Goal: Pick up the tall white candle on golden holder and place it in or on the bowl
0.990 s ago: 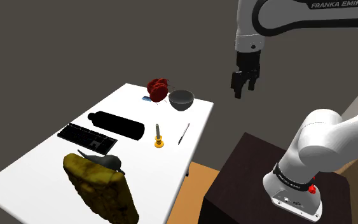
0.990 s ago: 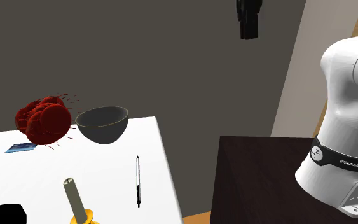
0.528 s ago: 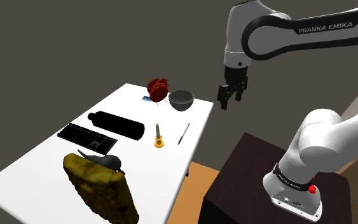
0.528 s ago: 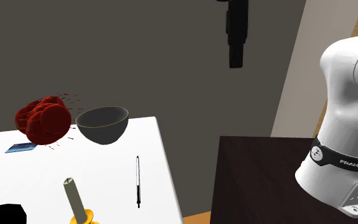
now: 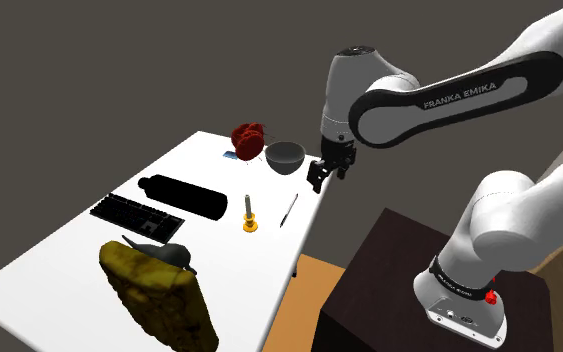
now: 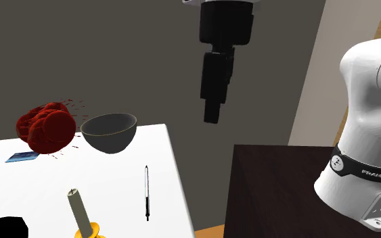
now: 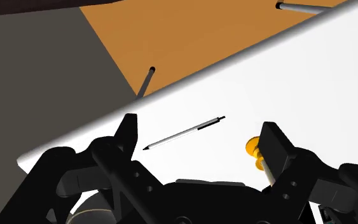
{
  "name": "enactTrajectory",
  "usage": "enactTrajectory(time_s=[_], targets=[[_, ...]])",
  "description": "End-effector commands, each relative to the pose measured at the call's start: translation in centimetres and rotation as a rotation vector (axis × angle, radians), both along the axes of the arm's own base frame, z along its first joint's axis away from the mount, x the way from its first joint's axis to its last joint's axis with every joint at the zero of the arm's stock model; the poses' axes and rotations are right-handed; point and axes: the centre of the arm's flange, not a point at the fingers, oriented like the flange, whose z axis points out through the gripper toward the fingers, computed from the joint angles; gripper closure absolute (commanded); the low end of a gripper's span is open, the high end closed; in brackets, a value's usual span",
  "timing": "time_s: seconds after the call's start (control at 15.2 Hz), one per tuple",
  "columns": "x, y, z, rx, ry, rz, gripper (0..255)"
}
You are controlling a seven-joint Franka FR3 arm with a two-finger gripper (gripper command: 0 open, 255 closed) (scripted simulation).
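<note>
Below the empty tool [image 5: 317, 178], its fingers [image 7: 127, 130] spread apart, the candle [image 5: 249, 207] stands upright on the surface [image 5: 69, 255], off beside one finger; centring over it before descending would steady the grasp.

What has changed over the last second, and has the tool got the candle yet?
Not yet. The tool has come down and toward the shoulder view's left, from high up off the table's side to a spot still well above the table, by its edge, near the bowl. It is open and has taken hold of nothing. The candle, the bowl and the pen lie as before.
</note>
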Motion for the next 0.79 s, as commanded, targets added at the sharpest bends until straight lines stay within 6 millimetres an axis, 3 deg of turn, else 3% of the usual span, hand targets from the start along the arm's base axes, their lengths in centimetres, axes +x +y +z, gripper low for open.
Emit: enactTrajectory(time_s=[0.0, 0.73], targets=[[1.1, 1.5, -1.4, -0.009, -0.042, -0.007, 0], [8.7, 8.8, -9.7, -0.067, -0.243, -0.044, 0]])
